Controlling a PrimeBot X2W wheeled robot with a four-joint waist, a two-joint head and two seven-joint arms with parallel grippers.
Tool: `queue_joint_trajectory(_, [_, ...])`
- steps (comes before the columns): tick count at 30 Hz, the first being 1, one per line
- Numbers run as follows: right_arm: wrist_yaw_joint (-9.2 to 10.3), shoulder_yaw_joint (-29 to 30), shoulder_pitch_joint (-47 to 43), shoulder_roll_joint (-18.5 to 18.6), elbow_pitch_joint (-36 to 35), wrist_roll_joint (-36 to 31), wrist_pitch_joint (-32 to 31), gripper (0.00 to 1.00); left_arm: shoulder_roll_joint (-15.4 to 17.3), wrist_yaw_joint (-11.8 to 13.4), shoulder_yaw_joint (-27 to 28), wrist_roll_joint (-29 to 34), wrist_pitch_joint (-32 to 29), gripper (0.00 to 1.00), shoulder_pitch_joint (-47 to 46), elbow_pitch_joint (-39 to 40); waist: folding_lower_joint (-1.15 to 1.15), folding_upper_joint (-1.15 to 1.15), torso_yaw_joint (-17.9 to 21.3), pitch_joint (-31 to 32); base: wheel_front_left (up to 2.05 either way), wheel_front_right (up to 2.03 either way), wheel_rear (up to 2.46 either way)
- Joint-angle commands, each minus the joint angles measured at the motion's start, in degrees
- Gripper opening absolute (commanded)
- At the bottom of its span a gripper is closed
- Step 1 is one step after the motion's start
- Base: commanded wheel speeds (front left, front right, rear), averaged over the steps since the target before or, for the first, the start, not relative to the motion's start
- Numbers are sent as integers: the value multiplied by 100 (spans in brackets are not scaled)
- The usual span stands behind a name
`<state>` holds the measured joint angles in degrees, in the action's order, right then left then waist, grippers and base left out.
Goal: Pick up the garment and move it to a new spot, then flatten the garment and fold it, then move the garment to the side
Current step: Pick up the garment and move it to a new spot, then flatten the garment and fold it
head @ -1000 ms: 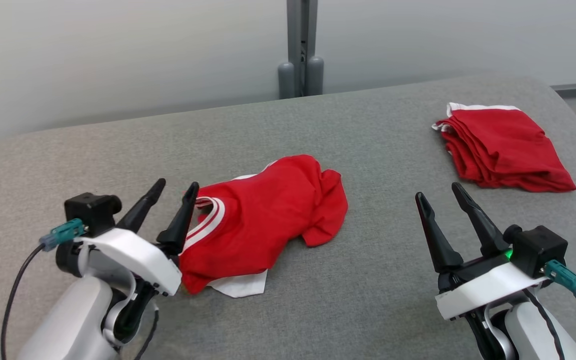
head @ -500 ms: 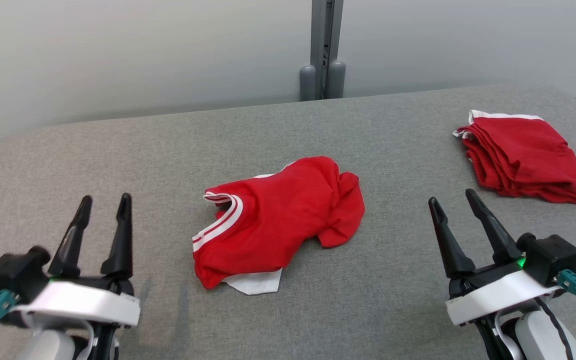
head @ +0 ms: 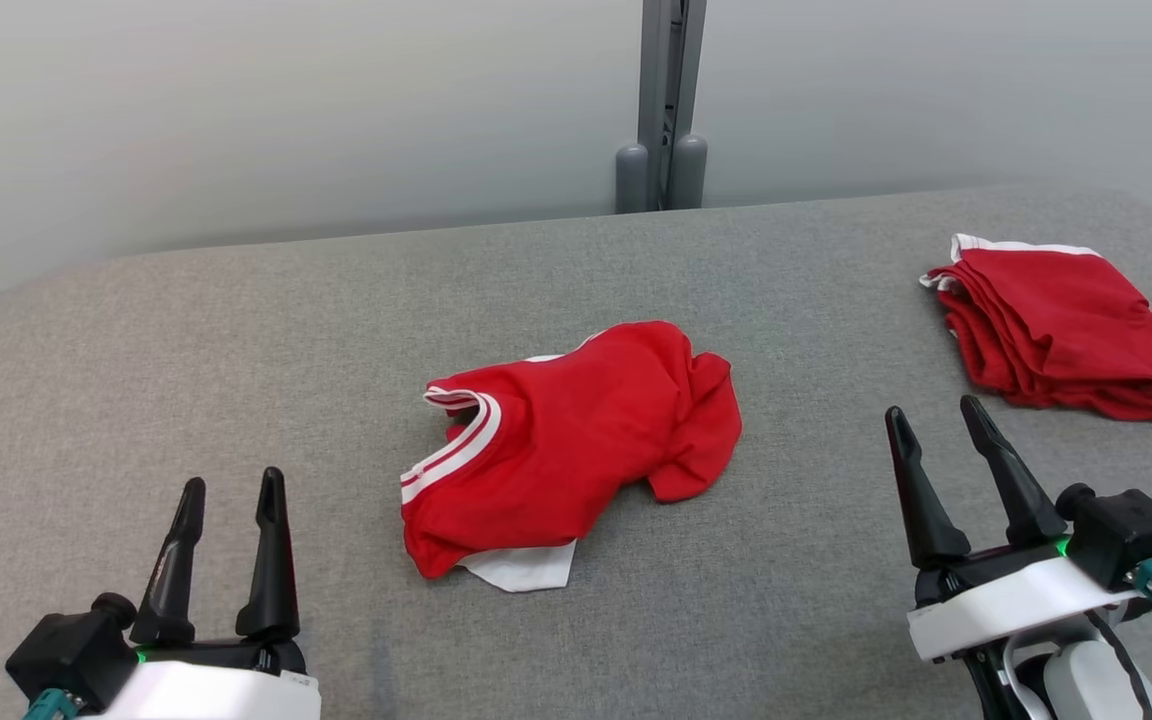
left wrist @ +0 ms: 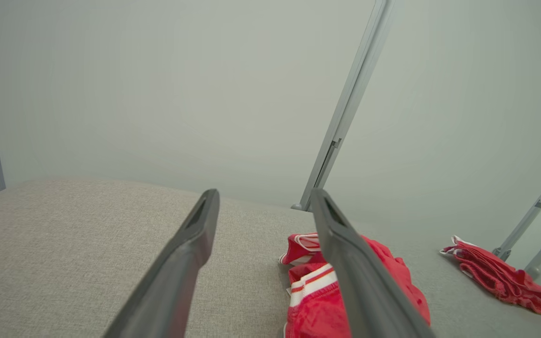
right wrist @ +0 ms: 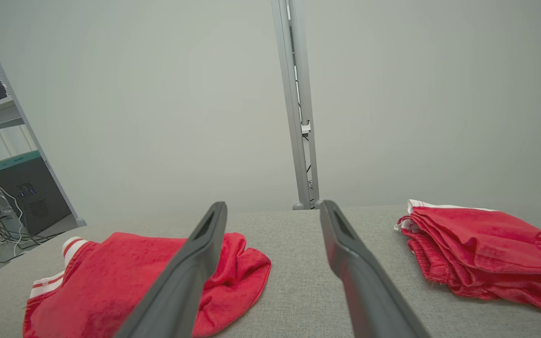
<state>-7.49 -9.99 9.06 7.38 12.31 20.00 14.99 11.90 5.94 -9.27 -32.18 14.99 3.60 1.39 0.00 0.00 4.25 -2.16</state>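
Observation:
A crumpled red garment (head: 576, 445) with white stripes and a white lining lies in the middle of the grey table (head: 236, 340); it also shows low right in the left wrist view as the garment (left wrist: 392, 272) and low left in the right wrist view as the garment (right wrist: 111, 277). My left gripper (head: 229, 492) stands open at the lower left, clear of the cloth and holding nothing. My right gripper (head: 936, 420) is open at the lower right, also apart from the garment, its fingers empty.
A folded stack of red clothes (head: 1061, 335) lies at the table's far right, seen too as the stack (right wrist: 482, 249) and the stack (left wrist: 505, 277). A grey post (head: 669, 100) stands behind the table against a pale wall. Shelving with equipment (right wrist: 3, 188) is off to the left.
My left gripper has drawn back from the garment's collar edge to the lower left, open and empty. The head camera has shifted, so the whole scene sits a little further right and lower.

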Motion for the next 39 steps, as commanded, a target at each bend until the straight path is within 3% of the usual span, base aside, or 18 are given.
queue_joint_trajectory(1, [-1,3,-14,5,8,-51,27,100,-28,-75,45,62,25,100,-58,-47,0,0,-5,20,0,0,0])
queue_joint_trajectory(14, [-1,-64,-2,42,50,-18,23,100,-224,-373,180,254,25,100,-147,-375,0,0,45,105,0,0,0])
queue_joint_trajectory(32, [-1,-128,-22,106,9,-26,-46,100,-302,-417,135,342,26,100,-120,-458,0,0,-38,152,0,0,0])
queue_joint_trajectory(39, [-1,-673,297,114,15,9,-180,100,-340,-429,123,354,25,100,-117,-471,0,0,-98,113,0,0,0])
